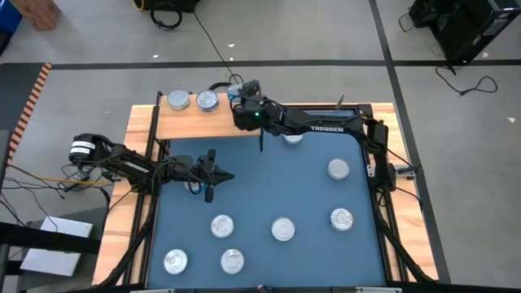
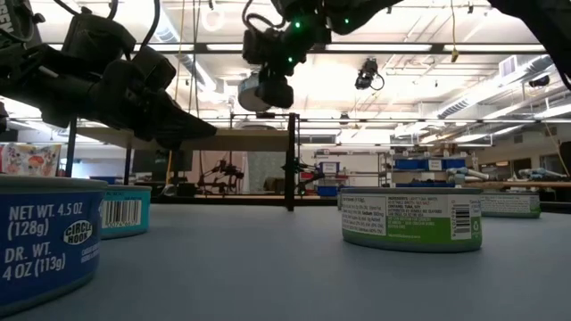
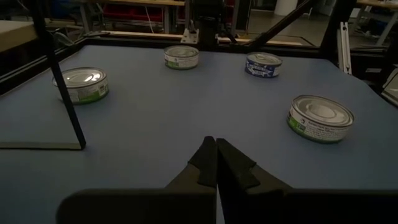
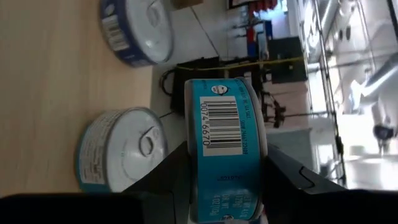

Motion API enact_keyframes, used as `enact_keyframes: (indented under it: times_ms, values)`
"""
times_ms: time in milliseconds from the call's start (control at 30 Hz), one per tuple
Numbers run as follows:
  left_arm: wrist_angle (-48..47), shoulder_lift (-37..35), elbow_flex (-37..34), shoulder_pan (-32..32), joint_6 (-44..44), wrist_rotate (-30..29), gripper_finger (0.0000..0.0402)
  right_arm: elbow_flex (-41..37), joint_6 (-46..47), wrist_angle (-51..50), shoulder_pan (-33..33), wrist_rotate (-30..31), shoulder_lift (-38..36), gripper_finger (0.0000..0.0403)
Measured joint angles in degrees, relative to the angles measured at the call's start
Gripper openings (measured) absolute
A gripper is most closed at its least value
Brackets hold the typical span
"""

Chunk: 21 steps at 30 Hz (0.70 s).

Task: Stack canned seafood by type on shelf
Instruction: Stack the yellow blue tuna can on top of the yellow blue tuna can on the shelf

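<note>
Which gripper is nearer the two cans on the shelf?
Right. The right gripper, holding a can, hovers beside those cans; the left gripper is shut over the blue tabletop.

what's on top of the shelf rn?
Two tins sit on the shelf, near its left end: one and another. The right gripper hovers beside them holding a third tin. The arm hides the board's right part.

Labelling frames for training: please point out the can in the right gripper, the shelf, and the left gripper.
held can (image 4: pixel 222 127): right wrist view, barcode side.
shelf (image 1: pixel 183 124): high view, bare wood board.
left gripper (image 3: pixel 216 157): left wrist view, between shut fingertips.
</note>
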Motion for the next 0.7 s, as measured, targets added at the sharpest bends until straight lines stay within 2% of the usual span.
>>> enact_keyframes:
  times_ms: [167,333,533,700]
  values:
    - [0.4,0.0,0.01,0.0,0.09,-0.02,0.0003,3.72,6.84,-5.14,0.1,0.62,-0.02,0.0142]
    - [0.42,0.0,0.01,0.0,0.19,-0.5,0.0003,8.4,9.17,-6.94,0.34,0.49,0.06,0.0142]
    - [0.46,0.02,0.01,0.0,0.58,-0.7,0.0003,20.19,3.84,-12.93,0.56,0.94,7.89,0.0142]
    - [0.38,0.02,0.04,0.0,1.15,-0.74,0.0003,31.12,7.6,-23.02,0.46,2.58,14.2,0.0142]
